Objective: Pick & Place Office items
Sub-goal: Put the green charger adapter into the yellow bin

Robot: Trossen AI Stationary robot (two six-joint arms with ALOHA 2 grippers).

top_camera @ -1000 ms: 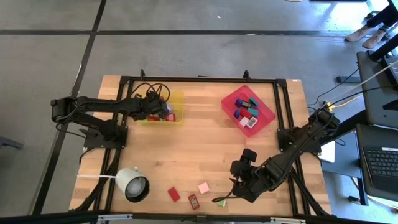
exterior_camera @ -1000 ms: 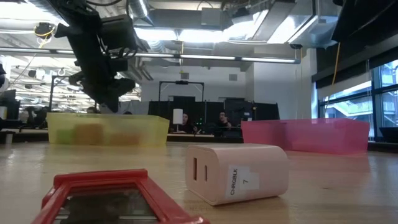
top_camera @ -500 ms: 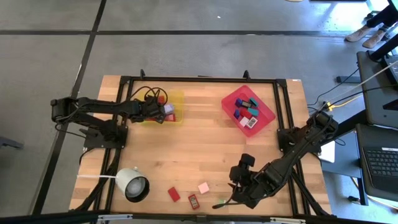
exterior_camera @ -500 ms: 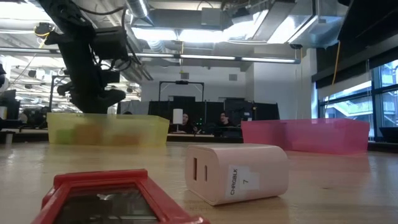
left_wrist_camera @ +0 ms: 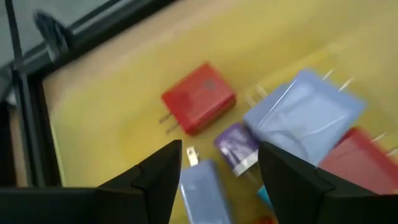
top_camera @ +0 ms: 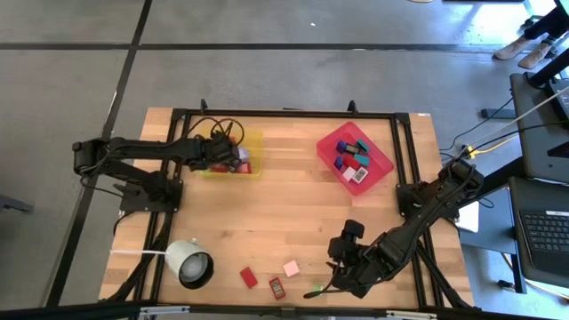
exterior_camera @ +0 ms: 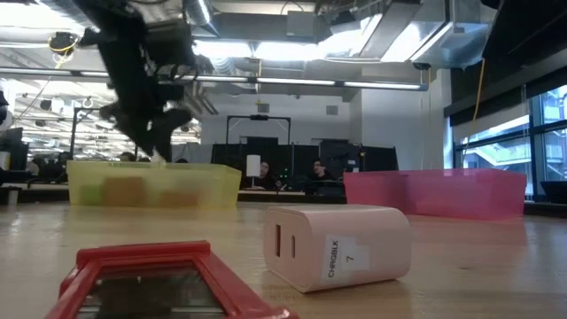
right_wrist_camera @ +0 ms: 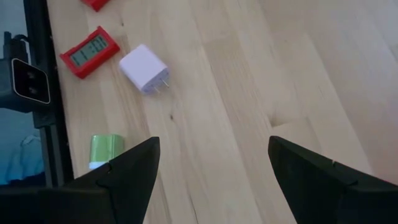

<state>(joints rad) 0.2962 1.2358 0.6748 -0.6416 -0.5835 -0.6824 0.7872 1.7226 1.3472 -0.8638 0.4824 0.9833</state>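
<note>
Sorting looks well advanced but unfinished. Several office items already lie in the yellow tray (top_camera: 252,165) at about eleven o'clock on the counter (top_camera: 284,209), and more sit in the red tray (top_camera: 382,165) at about one o'clock. Four pieces remain loose near the six o'clock edge: a red block (top_camera: 248,277), a red clock-faced piece (top_camera: 276,287), a pink block (top_camera: 291,268) and a green block (top_camera: 316,290).

Over the yellow tray hangs the left tool (left_wrist_camera: 219,167), its jaws apart and empty. Directly beyond its fingers lie a red plug block (left_wrist_camera: 199,106), a lilac one (left_wrist_camera: 236,146) and a pale blue one (left_wrist_camera: 301,115), none touched; I judge that an item has just been let go there.

Down near five o'clock, the right tool (right_wrist_camera: 211,165) stands wide and empty above bare wood. The green block lies just beside it; the pink block and the clock-faced piece lie a little farther, toward seven o'clock. That green one seems the likeliest next pick.
</note>
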